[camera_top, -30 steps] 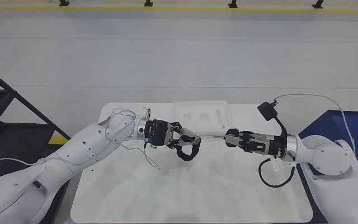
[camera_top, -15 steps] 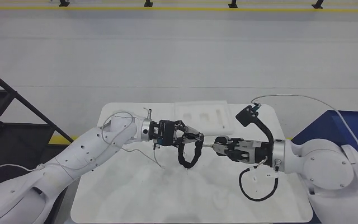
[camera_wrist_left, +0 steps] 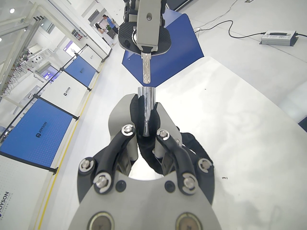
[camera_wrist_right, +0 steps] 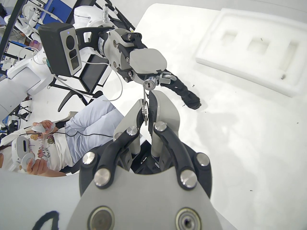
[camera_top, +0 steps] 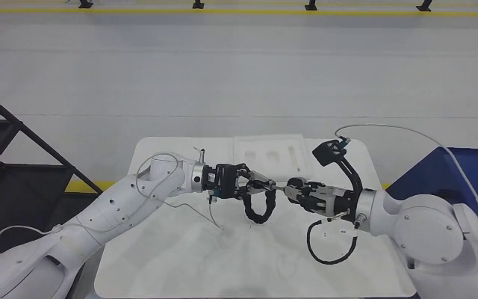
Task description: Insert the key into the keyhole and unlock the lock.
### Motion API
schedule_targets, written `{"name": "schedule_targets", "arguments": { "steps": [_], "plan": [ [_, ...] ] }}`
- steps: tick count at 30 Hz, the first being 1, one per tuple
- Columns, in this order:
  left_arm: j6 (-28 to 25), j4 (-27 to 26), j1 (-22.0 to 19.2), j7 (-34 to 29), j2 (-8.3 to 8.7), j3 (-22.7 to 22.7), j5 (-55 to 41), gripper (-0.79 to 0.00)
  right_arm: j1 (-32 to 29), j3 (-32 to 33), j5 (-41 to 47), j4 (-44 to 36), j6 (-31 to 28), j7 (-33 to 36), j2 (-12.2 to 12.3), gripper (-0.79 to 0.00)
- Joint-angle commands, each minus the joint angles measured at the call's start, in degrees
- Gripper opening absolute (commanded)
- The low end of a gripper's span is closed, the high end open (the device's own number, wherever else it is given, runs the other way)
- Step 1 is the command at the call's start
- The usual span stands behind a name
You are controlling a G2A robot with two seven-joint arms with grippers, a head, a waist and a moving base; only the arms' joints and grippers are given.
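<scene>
Robot test hall — blue barrier panels (camera_wrist_left: pixel 36 131), yellow floor line (camera_top: pixel 246 10).

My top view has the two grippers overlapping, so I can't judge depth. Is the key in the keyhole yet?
Observer: No. In the left wrist view the tip of the key sits just short of the silver end of the lock, with a gap.
Operator: Lined up?
Observer: Roughly; the blade points straight at that end.
Operator: Is the keyhole clear?
Observer: Yes; the right wrist view shows the keyhole facing the right gripper, uncovered.
</scene>
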Motion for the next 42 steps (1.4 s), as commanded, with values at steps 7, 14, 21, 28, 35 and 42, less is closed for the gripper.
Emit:
{"name": "schedule_targets", "arguments": {
  "steps": [7, 14, 21, 28, 35, 42],
  "plan": [
    [-0.77, 0.30, 0.90, 0.29, -0.58, -1.46, 1.41, -0.785, -0.02, -0.26, -0.54, 0.39, 0.70, -0.12, 0.16, -0.785],
    [-1.46, 0.49, 1.68, 0.49, -1.08, -2.57, 2.27, -0.785, 0.32, -0.61, -0.24, 1.34, 0.43, 0.10, 0.26, -0.785],
    [-2.25, 0.89, 2.37, 0.25, -1.64, -3.43, 2.96, -0.785, 0.52, -0.75, 0.12, 1.70, -0.30, 0.47, 0.40, -0.785],
    [-3.22, 1.23, 2.82, 0.84, -2.15, -4.37, 3.41, -0.785, 0.77, -1.49, -0.20, 2.33, -0.54, 0.66, 0.50, -0.785],
    [-4.02, 1.50, 3.28, 1.10, -2.55, -5.28, 4.13, -0.785, 1.25, -2.07, -0.09, 3.08, -0.74, 0.43, 0.54, -0.785],
    [-4.33, 1.49, 3.70, 0.62, -2.87, -6.18, 5.42, -0.785, 1.81, -2.81, 0.24, 2.93, -1.06, 1.50, 0.63, -0.785]
  ]
}}
